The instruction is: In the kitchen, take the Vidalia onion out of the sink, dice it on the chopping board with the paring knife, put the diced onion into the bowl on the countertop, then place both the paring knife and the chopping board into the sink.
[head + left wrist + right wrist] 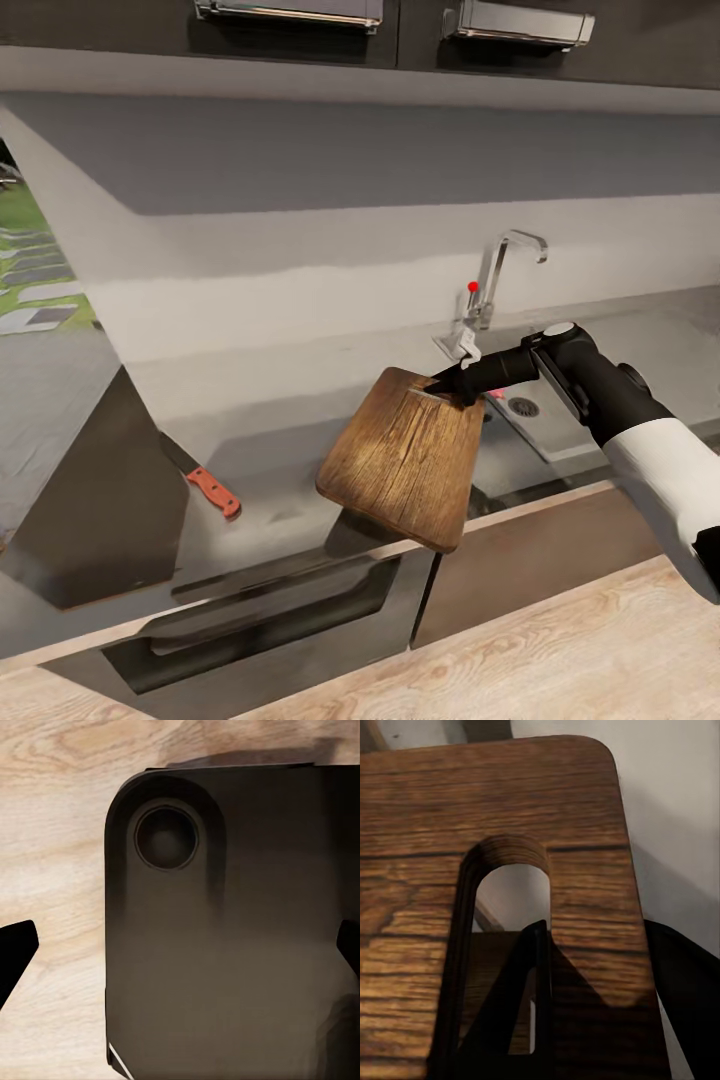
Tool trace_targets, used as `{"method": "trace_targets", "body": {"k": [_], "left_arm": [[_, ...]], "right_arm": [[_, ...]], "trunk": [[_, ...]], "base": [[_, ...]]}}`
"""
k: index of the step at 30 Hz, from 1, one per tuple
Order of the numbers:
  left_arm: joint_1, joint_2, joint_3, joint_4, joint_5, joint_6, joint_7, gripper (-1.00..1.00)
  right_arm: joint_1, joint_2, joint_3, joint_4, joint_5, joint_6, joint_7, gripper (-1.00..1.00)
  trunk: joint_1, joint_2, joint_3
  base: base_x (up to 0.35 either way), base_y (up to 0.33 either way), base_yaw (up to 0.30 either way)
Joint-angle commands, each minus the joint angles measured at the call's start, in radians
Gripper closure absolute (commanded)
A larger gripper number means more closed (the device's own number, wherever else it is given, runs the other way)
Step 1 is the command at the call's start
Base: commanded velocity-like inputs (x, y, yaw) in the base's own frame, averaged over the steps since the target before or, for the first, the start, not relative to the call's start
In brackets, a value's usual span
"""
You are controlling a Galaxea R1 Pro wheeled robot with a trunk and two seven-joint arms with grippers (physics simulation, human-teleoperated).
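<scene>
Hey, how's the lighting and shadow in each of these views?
Head view: chopping board, gripped by the right tool, casts a shadow on the countertop. Right wrist view: warm sheen on the wood grain, finger in silhouette. Left wrist view: dark, softly shaded robot body over pale floor.

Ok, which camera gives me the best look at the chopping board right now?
The head view: the whole chopping board shows there, lifted and tilted over the countertop edge, held at its slot end by the right gripper beside the sink. The right wrist view gives a close-up of the handle slot with a finger through it.
</scene>
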Motion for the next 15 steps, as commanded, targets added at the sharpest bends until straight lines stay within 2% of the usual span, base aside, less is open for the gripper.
{"method": "trace_targets", "body": {"k": [1, 5, 9, 13, 15], "left_arm": [[0.001, 0.000, -0.001, -0.002, 0.000, -0.001, 0.004, -1.00], [0.001, 0.000, -0.001, -0.001, 0.000, -0.001, 0.004, -1.00], [0.001, 0.000, -0.002, 0.000, -0.001, -0.001, 0.004, -1.00], [0.001, -0.001, -0.002, 0.000, -0.001, -0.001, 0.004, -1.00], [0.001, -0.001, -0.002, 0.000, -0.001, -0.001, 0.004, -1.00]], "right_arm": [[-0.001, -0.001, 0.002, -0.001, -0.003, 0.009, -0.001, 1.00], [-0.001, 0.000, -0.010, 0.000, -0.003, 0.022, -0.017, 1.00], [-0.001, 0.002, -0.068, 0.000, -0.004, 0.100, -0.042, 1.00], [-0.001, 0.003, -0.126, 0.000, -0.004, 0.120, -0.090, 1.00], [-0.001, 0.004, -0.132, 0.000, -0.004, 0.122, -0.112, 1.00]], "trunk": [[0.000, 0.000, -0.001], [0.000, 0.000, -0.001], [0.000, 0.000, -0.001], [0.000, 0.000, -0.001], [0.000, 0.000, -0.001]], "base": [[-0.006, 0.008, -0.006], [-0.003, 0.004, -0.003], [0.000, 0.000, 0.000], [0.000, 0.000, 0.000], [0.000, 0.000, 0.000]]}}
